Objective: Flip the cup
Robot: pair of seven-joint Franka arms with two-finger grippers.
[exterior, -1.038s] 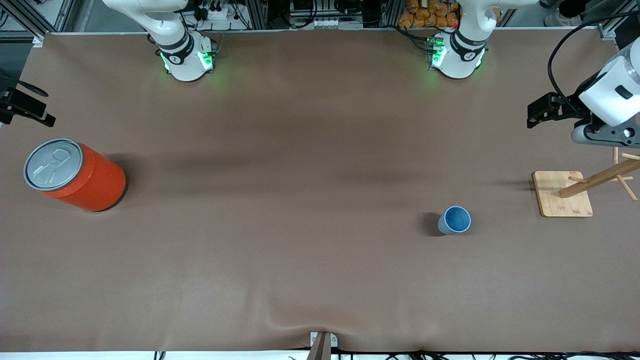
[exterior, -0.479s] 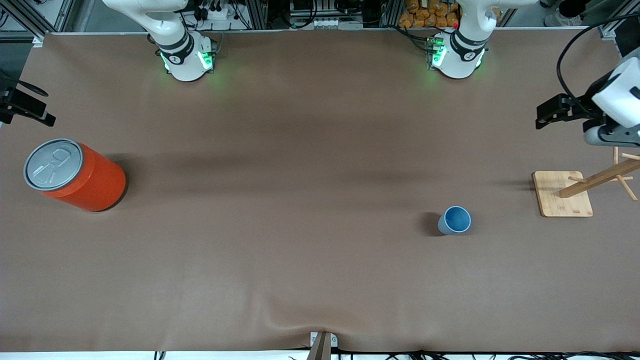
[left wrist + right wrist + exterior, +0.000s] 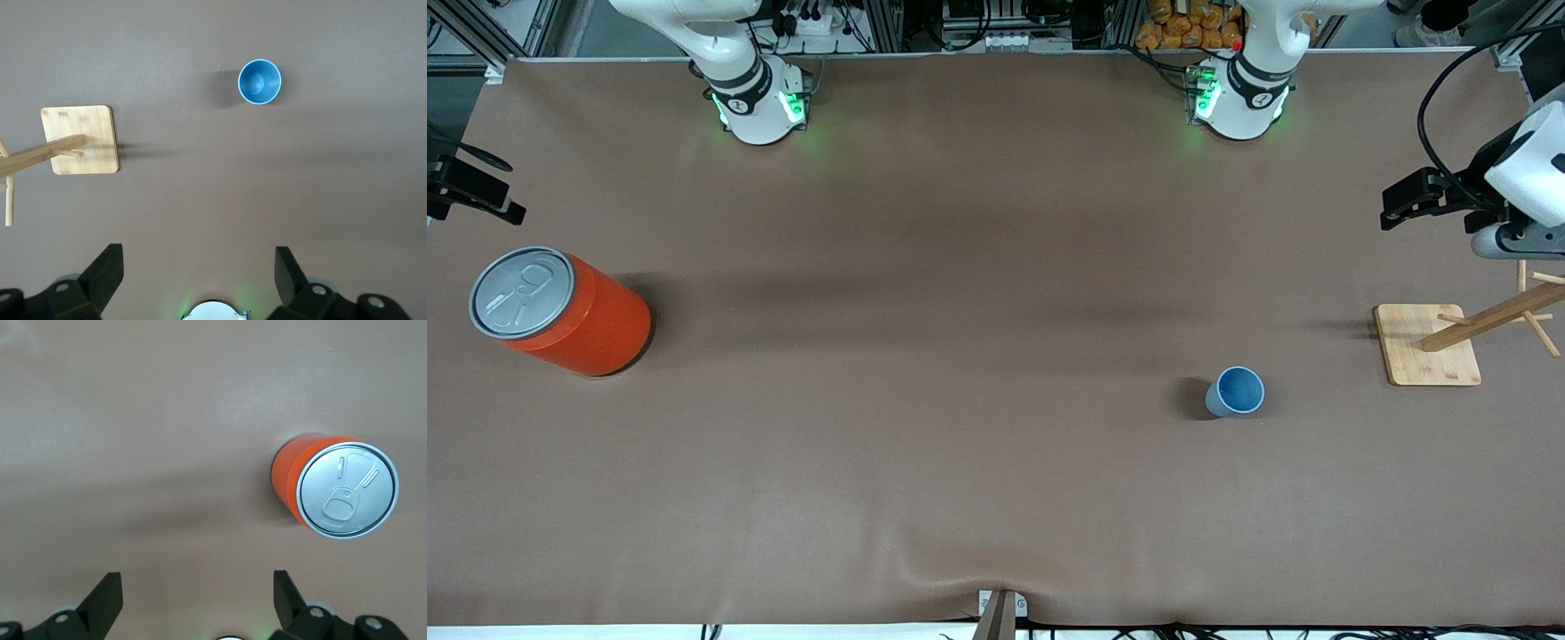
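Only change is the left arm. Its gripper [image 3: 1396, 203] has pulled away from the table middle toward the left arm's end of the table, and its wrist housing now sits further out of the front view at that edge. Most of that travel came early in the interval; since the middle picture it has barely drifted. It now hangs over bare table [image 3: 1316, 222] just short of the wooden stand [image 3: 1427, 345], on the base side of it. Fingers [image 3: 103, 273] spread wide, same as before, nothing between them.
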